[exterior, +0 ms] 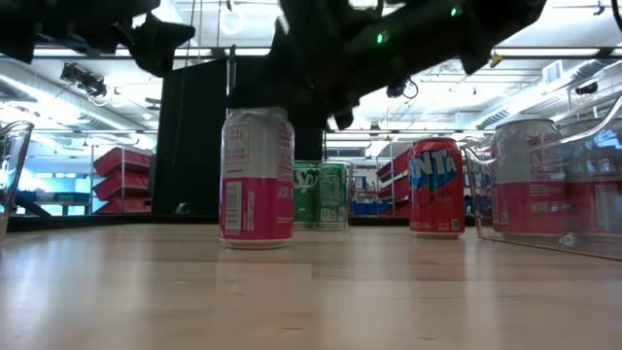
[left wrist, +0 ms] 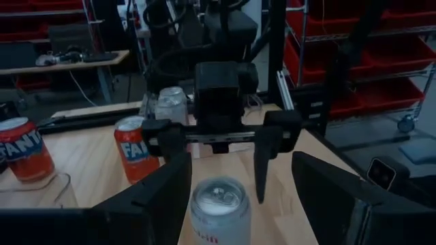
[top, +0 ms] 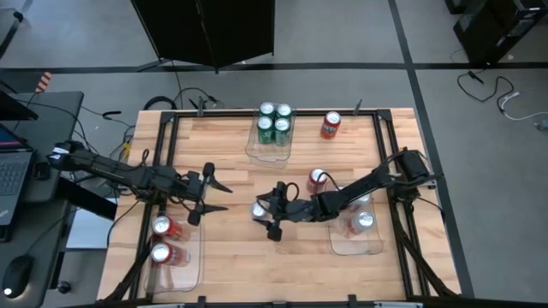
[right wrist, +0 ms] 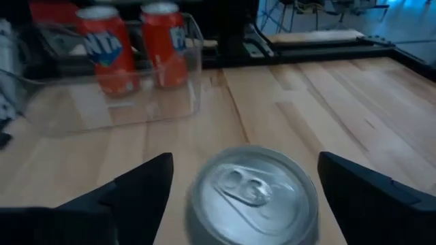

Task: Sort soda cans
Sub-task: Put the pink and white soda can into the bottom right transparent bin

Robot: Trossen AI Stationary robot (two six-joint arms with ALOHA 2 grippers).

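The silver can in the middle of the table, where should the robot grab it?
Around its round side wall, just below the top rim. The silver can stands upright on the table, so the right gripper, open and straddling it, probably should close on opposite sides, where nothing crowds it.

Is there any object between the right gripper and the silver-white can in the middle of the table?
No. The right gripper is open, one finger on each side of the silver-white metal soda can, and nothing visible stands between them.
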